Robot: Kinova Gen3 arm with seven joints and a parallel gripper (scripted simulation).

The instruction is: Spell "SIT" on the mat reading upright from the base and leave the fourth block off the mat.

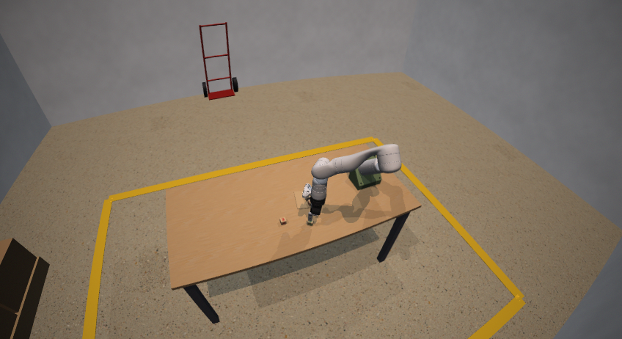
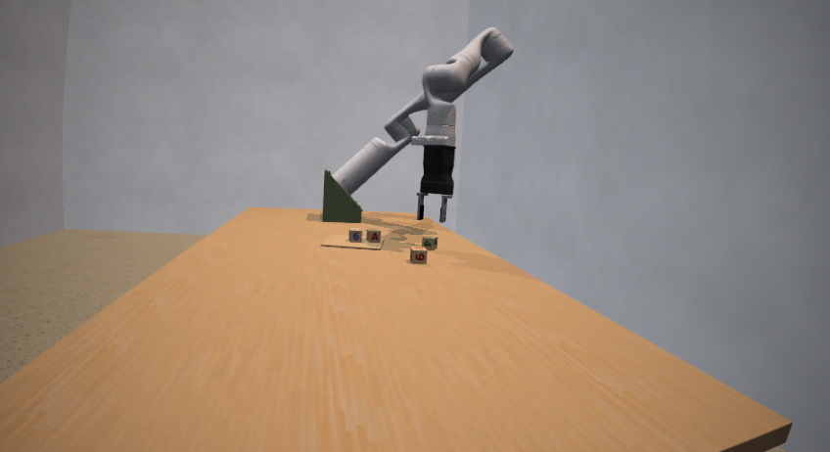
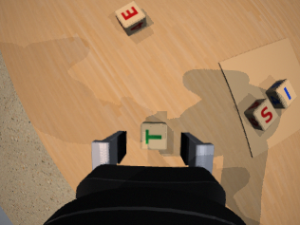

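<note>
Gripper [image 1: 312, 215] [image 2: 432, 220] [image 3: 153, 143] fingers are spread above the wood table [image 1: 226, 219] [image 2: 348, 333] [image 3: 57, 28]; gray walls [image 1: 304, 31] [image 2: 232, 100] stand behind, and a red cart [image 1: 216, 56] stands far off

place: workshop or warehouse bay, which cannot be told | red hand truck [image 1: 216, 56] parked by grey wall [image 1: 304, 31] [image 2: 232, 100], 11 o'clock in top view | table [image 1: 217, 232] [image 2: 348, 333] [image 3: 190, 28] enclosed by yellow floor marking [image 1: 243, 168]

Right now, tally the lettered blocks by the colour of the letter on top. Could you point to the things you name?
Red: 2, the S block [image 2: 373, 236] [image 3: 262, 115] and the E block [image 1: 282, 221] [image 2: 418, 255] [image 3: 131, 17]
Green: 1, the T block [image 1: 309, 221] [image 2: 429, 243] [image 3: 154, 136]
Blue: 1, the I block [image 2: 354, 236] [image 3: 283, 93]
Total: 4
</note>
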